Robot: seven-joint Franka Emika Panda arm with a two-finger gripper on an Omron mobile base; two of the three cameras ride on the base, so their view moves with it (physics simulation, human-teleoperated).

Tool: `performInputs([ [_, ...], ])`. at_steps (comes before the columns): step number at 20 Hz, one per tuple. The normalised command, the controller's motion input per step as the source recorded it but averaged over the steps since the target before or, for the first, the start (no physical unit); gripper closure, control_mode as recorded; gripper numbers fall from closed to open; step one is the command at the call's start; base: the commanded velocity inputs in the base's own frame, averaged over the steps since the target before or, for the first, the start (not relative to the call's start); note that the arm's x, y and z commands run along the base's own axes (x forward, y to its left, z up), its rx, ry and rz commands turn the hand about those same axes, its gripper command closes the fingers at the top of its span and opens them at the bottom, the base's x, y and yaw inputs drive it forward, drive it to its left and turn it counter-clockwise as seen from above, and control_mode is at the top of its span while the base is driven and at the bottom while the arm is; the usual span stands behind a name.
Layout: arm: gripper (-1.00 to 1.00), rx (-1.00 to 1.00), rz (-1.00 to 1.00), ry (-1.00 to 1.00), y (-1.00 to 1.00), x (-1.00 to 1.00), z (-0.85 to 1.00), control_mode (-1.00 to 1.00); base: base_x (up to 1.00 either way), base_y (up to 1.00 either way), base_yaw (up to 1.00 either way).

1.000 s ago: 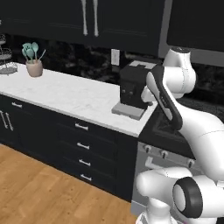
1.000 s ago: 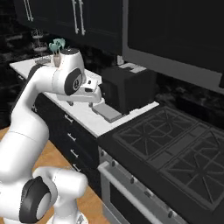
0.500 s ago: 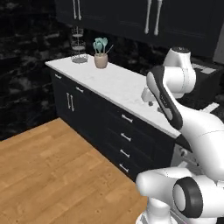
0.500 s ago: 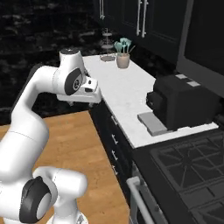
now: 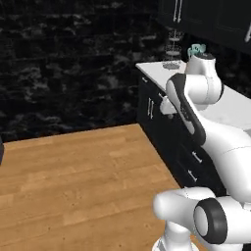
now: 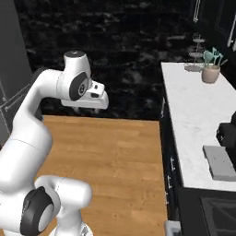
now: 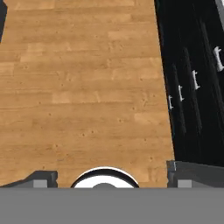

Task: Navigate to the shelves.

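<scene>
The light brown wooden shelves are out of view. My gripper [image 7: 112, 176] hangs over the wooden floor [image 7: 83, 87], open, its two dark fingertips [image 7: 43, 177] far apart with nothing between them. From the right base view the hand [image 6: 94, 97] juts out at mid height toward the black stone wall [image 6: 115, 50]. From the left base view the hand [image 5: 167, 106] sits beside the dark lower cabinets [image 5: 156, 113].
A white marble counter [image 6: 193, 115] over dark drawers [image 7: 192, 87] runs along the right. On it stand a pot of teal utensils [image 6: 211, 69], a wire tiered stand [image 6: 196, 54] and a grey slab [image 6: 220, 162]. A tall dark panel [image 6: 9, 73] rises at left.
The whole picture has swung left as the base turned: counter and cabinets slid to the right edge, the black machine left the left base view, and floor and stone wall came in.
</scene>
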Motion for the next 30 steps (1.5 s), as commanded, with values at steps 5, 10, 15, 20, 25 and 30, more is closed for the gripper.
performInputs([
  [5,-1.0,0.0,0.0,0.0,0.0,0.0,0.0,1.0,0.0,-0.02,0.78],
  [10,-1.0,0.0,0.0,0.0,0.0,0.0,0.0,1.0,0.0,0.0,0.76],
  [15,-1.0,0.0,0.0,0.0,0.0,0.0,0.0,1.0,0.0,-0.01,0.71],
  [20,-1.0,0.0,0.0,0.0,0.0,0.0,0.0,1.0,0.0,-0.05,0.66],
  [25,-1.0,0.0,0.0,0.0,0.0,0.0,0.0,1.0,0.05,-0.01,0.62],
  [30,-1.0,0.0,0.0,0.0,0.0,0.0,0.0,1.0,0.12,-0.01,0.61],
])
